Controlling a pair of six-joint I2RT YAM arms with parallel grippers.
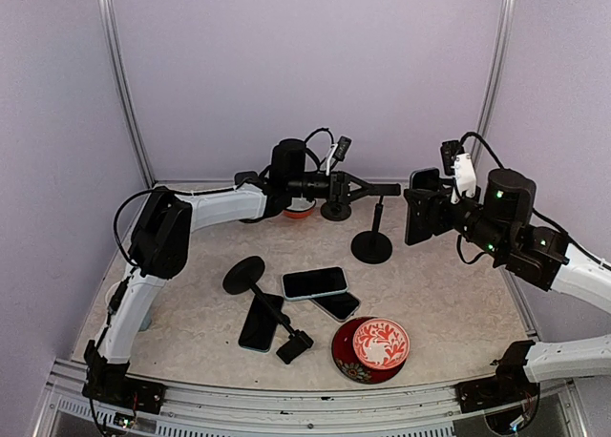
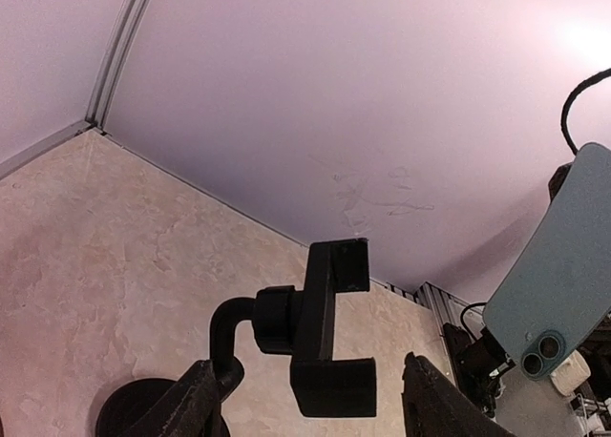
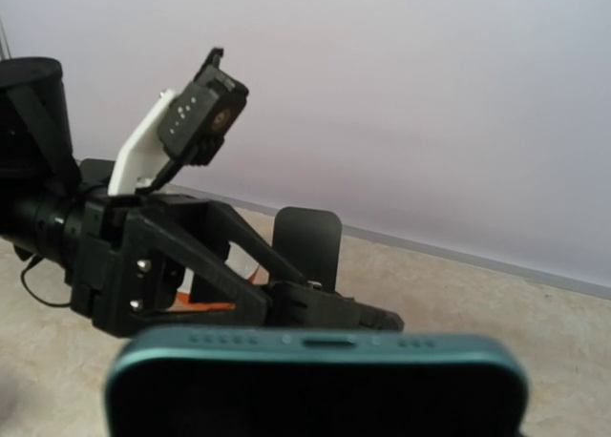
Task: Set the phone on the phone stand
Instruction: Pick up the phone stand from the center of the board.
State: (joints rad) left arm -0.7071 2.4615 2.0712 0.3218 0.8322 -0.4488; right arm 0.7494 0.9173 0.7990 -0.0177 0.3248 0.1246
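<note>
Right gripper [image 1: 425, 216] is clamped on the phone [image 2: 558, 256] beside the phone stand [image 1: 371, 246]; left gripper [image 1: 387, 189] is spread around its cradle [image 2: 329, 332]. Insertion is judged next.

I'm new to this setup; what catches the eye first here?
The right gripper holds a teal phone in the air at the right. Facing it, the left gripper brackets the cradle of an upright phone stand, and a second stand lies toppled among three phones near the front.
</note>
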